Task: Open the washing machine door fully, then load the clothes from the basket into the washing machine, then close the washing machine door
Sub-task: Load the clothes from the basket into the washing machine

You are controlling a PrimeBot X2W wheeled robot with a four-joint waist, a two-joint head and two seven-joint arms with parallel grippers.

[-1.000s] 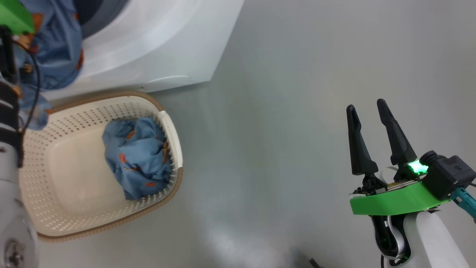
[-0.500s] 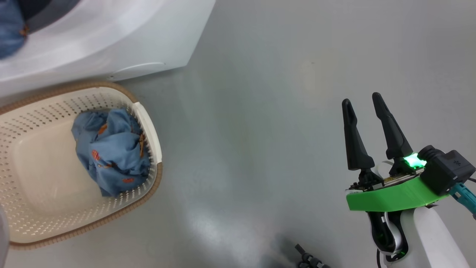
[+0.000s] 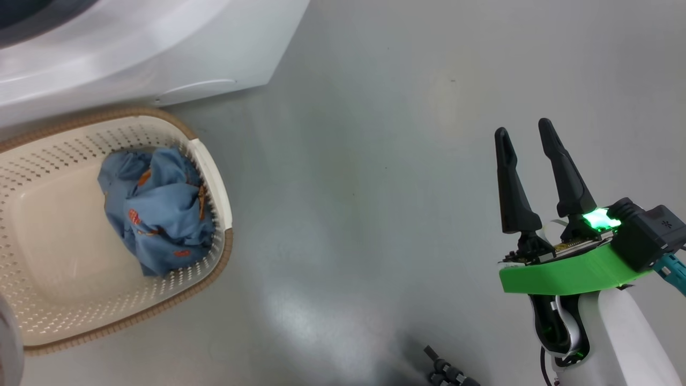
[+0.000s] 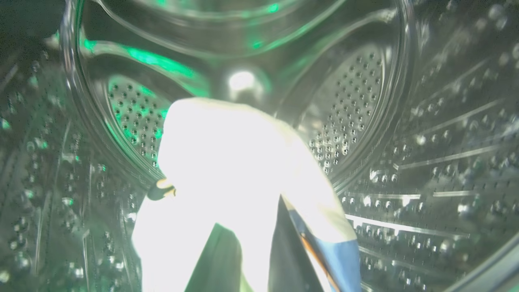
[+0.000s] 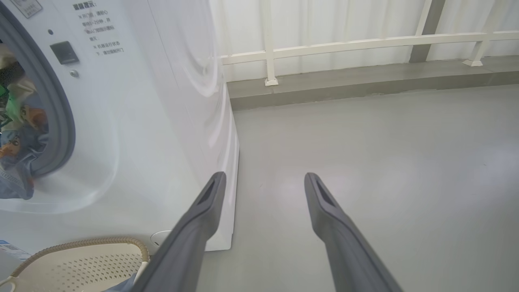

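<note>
Garment [image 4: 227, 162] moved from machine mouth into drum [image 4: 425, 162] since 1 s ago; left end effector [image 4: 253, 247] grips it. Blue clothes [image 3: 161, 214] remain in basket [image 3: 215, 177], 9 o'clock. Right end effector [image 3: 523, 128] open, idle, 4 o'clock. Door closing pending.

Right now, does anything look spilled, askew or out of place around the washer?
Blue fabric hangs out over the grey gasket at the washing machine opening, where it might get pinched at closing. Nothing else stands out.

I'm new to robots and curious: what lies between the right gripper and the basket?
Nothing: in the head view the stretch between the right gripper and the basket is bare grey floor.
</note>
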